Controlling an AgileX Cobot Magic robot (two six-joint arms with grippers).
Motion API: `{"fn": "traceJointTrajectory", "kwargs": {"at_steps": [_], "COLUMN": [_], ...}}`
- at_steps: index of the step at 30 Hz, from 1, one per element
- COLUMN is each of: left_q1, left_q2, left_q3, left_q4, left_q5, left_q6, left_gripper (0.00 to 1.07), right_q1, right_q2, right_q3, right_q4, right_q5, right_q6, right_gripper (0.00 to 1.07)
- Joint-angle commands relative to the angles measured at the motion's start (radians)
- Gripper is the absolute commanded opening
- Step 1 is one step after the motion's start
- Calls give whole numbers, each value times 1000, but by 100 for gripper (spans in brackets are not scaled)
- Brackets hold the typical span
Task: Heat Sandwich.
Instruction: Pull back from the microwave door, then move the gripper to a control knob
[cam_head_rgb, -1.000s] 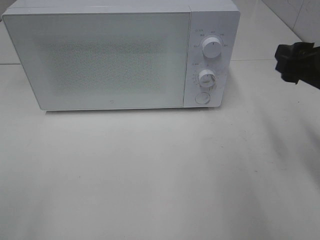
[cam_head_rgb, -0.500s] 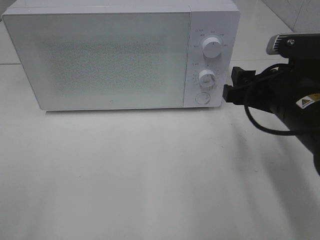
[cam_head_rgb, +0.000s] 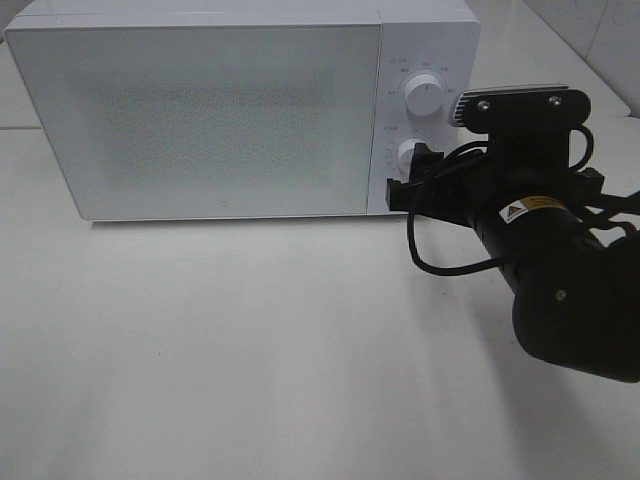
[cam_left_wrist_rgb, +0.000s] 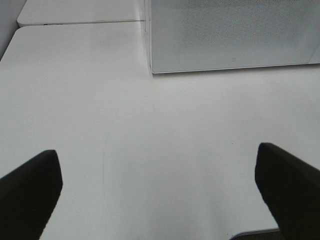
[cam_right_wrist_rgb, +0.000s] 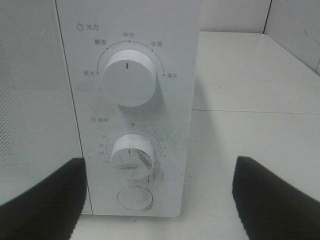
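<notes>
The right pincer (cam_right_wrist_rgb: 160, 197) is hovering with its jaws apart just in front of the microwave (cam_head_rgb: 200, 110), facing the lower dial (cam_right_wrist_rgb: 132, 155) and round button (cam_right_wrist_rgb: 135, 197). The left pincer (cam_left_wrist_rgb: 159, 192) is hanging over the counter (cam_head_rgb: 250, 350), jaws wide apart, holding nothing. The microwave's door is standing shut, and the sandwich is not showing in any view.

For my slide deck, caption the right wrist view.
Open right end effector facing the white microwave's timer dial, beneath the power dial.
</notes>
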Motion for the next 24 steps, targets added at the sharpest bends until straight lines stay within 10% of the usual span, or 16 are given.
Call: {"fn": "traceJointTrajectory", "kwargs": {"at_steps": [1, 24], "left_q1": [-4, -4], "left_q2": [-26, -26], "left_q3": [4, 4], "left_q4": [-11, -11], "left_q5": [-3, -3], "left_q6": [-4, -4], "left_gripper": [101, 101], "right_q1": [4, -46], "right_q2": [26, 253], "right_q3": [-24, -244], "right_q4": [-3, -18], "right_q5": [-18, 2], "right_q6": [8, 25], "right_gripper": [78, 76]}}
